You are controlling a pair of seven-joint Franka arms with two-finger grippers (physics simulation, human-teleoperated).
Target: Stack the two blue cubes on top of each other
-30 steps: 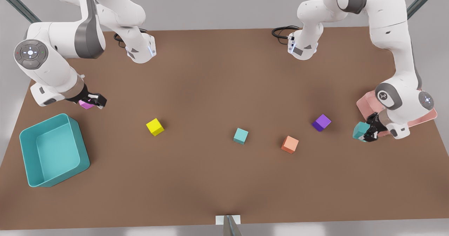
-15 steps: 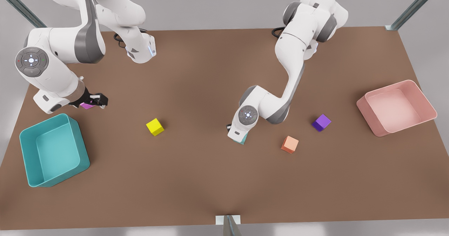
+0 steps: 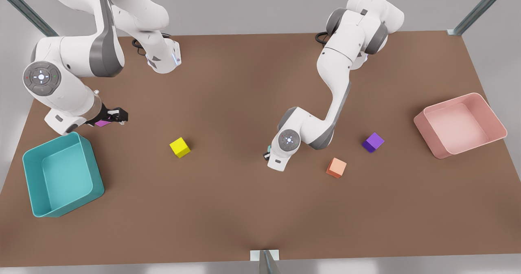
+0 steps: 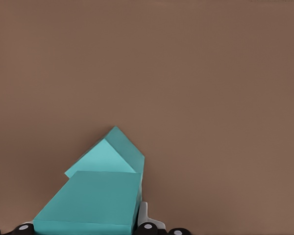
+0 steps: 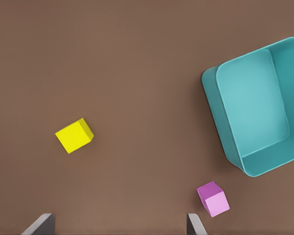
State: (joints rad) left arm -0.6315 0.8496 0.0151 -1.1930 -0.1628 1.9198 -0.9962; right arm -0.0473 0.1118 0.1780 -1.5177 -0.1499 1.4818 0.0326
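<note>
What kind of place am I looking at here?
Most likely a simulated robot test bench: a bare brown tabletop, two white robot arms mounted at its far edge, and small coloured cubes such as the yellow cube scattered beside a teal bin.

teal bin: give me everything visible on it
The teal bin is an open-topped, rounded-corner rectangular tub. It looks like smooth plastic, with a lighter inner floor and darker outer walls. It sits upright on the brown table by the front view's left edge, turned slightly askew, with nothing inside. Nothing touches it. The magenta cube lies apart from one corner, and the right gripper hangs open above that cube.
</note>
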